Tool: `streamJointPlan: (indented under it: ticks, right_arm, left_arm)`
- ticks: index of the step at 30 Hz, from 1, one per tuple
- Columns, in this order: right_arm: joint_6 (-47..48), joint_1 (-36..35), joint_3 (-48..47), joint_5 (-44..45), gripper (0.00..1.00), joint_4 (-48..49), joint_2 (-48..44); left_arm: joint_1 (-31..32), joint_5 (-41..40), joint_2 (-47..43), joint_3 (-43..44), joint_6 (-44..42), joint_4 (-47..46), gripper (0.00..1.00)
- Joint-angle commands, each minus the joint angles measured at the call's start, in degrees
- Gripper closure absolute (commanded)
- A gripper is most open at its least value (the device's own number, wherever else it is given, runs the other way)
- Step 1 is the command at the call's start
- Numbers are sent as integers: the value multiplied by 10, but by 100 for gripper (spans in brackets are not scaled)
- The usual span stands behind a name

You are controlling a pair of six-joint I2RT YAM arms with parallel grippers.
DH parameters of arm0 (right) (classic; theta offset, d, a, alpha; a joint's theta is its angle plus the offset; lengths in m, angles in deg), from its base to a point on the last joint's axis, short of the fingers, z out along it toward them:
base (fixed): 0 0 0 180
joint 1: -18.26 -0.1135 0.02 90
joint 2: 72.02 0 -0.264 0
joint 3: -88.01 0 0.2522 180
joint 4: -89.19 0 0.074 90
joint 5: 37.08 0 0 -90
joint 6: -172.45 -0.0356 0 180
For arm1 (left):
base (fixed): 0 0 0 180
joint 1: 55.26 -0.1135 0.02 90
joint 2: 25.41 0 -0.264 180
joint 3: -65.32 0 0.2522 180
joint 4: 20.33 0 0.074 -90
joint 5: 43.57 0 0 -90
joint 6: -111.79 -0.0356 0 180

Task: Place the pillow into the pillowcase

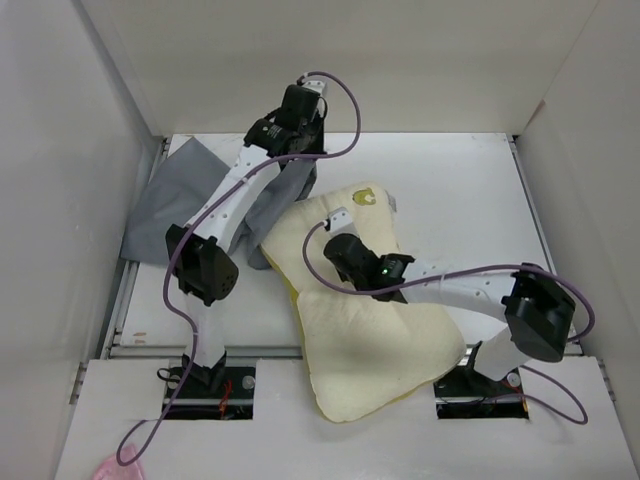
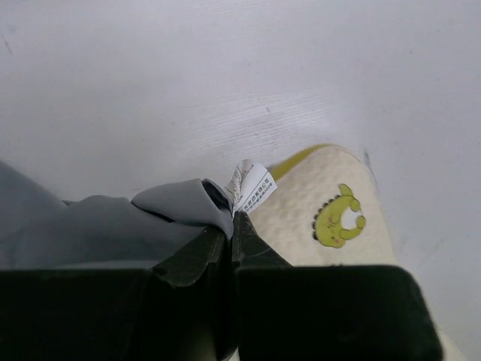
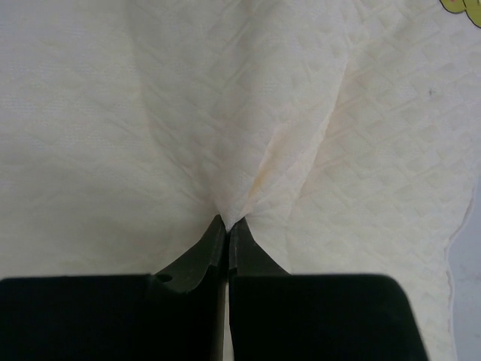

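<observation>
Your left gripper point(image 2: 231, 222) is pressed shut on a fold of the pillowcase point(image 2: 98, 226), right at the edge of the grey cloth. A small white tag point(image 2: 252, 183) sticks up just beside the pinch. From above, you can see the pillowcase lying at the far left of the table point(image 1: 460, 180), partly under your left arm. Its right end is bunched up where the gripper holds it. That end is just beside the far part of the pillow point(image 3: 150, 113).

Your right gripper point(image 3: 227, 226) is pressed shut too. It pinches a bit of the pillow's cloth, and wrinkles run out from the pinch.

The pillow lies tilted in the middle of the table. Its near end sits between the two arm bases. A little green dinosaur picture point(image 2: 338, 218) is on its far corner, close to the pillowcase. All of the pillow you can see is outside the pillowcase.
</observation>
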Motion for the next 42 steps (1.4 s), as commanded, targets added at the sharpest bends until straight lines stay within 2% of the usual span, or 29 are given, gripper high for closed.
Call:
streamJointPlan:
  ticks: [1, 5, 6, 8, 9, 10, 11, 14, 16, 18, 24, 29, 35, 36, 39, 40, 42]
  right_arm:
    - [39, -3, -71, 57, 100, 131, 18]
    - [24, -3, -127, 116, 100, 129, 57]
    - [9, -3, -159, 180, 100, 110, 66]
    - [-35, 4, -191, 229, 100, 33, 97]
    - [-51, 12, -205, 237, 100, 5, 103]
    - [-61, 33, -214, 217, 100, -12, 103]
    - [-75, 45, -214, 197, 100, -18, 103]
    - [-88, 99, -179, 102, 100, -12, 88]
    - [-88, 127, -166, 67, 100, -5, 88]
    - [-88, 132, -160, 61, 100, -5, 82]
    - [-88, 144, -166, 34, 100, 5, 102]
    - [-83, 157, -166, 26, 100, 5, 107]
    - [-77, 172, -178, -14, 100, 5, 118]
    - [-77, 172, -178, -14, 100, 5, 118]
    - [-77, 172, -183, 9, 100, -7, 118]
    - [-72, 172, -183, 15, 100, -14, 118]
    - [-67, 177, -183, 15, 100, -14, 118]
  left_arm:
    - [24, 25, -13, -14, 1, -28, 100]
    - [24, 32, -6, -14, 14, -15, 100]
    - [24, 32, -6, -14, 20, -9, 100]
    - [24, 37, -24, -33, 20, -9, 100]
    - [29, 37, -47, -48, 20, -9, 92]
    - [29, 37, -63, -86, 20, -30, 68]
    - [29, 26, -77, -106, 20, -39, 1]
    - [29, -11, -119, -161, 34, -30, 0]
    - [29, -87, -150, -186, 69, -9, 0]
    - [29, -157, -181, -250, 105, 10, 0]
    - [13, -187, -310, -455, 188, -35, 0]
    - [-25, -178, -293, -493, 184, -79, 0]
    - [-25, -120, -186, -458, 134, -137, 0]
    - [-25, -120, -169, -446, 134, -137, 2]
    - [-25, -165, -107, -393, 151, -85, 26]
    - [-25, -178, -90, -384, 158, -74, 45]
    - [-30, -186, -90, -371, 164, -59, 48]
